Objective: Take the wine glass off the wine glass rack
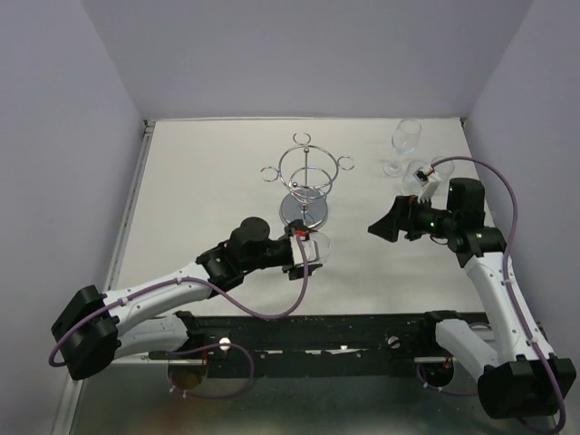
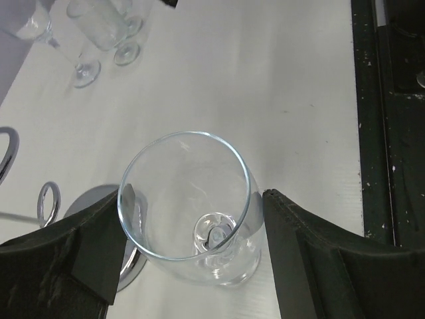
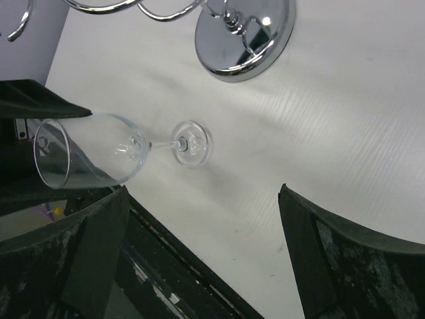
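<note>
I'm clenching L fingers [image 2: 93, 266] on wine glass [image 2: 189, 199] bowl, beside rack [image 1: 306, 212] base | judging it thin, light, slick, brittle; gripping bowl gently | R fingers [image 3: 345, 266] hanging released

The left fingers [image 2: 66, 266] pinch the wine glass [image 2: 186, 199] (the right fingers [image 3: 345, 266] spread wide).

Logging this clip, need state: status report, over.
Left gripper shut on wine glass bowl. Right gripper open, empty. Glass off the wine glass rack, beside its base. Nothing in the way.
</note>
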Available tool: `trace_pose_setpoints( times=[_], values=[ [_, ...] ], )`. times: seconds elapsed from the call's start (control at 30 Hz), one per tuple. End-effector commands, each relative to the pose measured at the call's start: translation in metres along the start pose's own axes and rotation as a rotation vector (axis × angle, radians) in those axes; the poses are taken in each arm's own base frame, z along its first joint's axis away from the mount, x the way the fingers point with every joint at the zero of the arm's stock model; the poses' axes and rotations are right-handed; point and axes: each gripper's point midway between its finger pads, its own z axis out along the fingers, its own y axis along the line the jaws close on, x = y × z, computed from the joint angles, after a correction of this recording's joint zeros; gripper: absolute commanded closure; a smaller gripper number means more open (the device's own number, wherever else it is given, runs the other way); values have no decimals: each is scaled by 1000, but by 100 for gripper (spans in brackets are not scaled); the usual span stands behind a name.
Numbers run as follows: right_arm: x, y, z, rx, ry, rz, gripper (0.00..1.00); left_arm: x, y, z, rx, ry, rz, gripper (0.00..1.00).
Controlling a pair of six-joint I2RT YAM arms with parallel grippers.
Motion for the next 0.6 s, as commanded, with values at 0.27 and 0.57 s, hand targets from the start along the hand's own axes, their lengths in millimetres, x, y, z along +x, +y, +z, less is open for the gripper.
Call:
trace_pose_setpoints(
  times=[0.27,0.57],
  values=[
    [-9,-17,-11,122,-7,-111,0,1,33,-6,-160,-13,-193,26],
    [-16,-18,-9,121,-1,-132,0,9,35,-5,-188,15,-248,1]
  ],
)
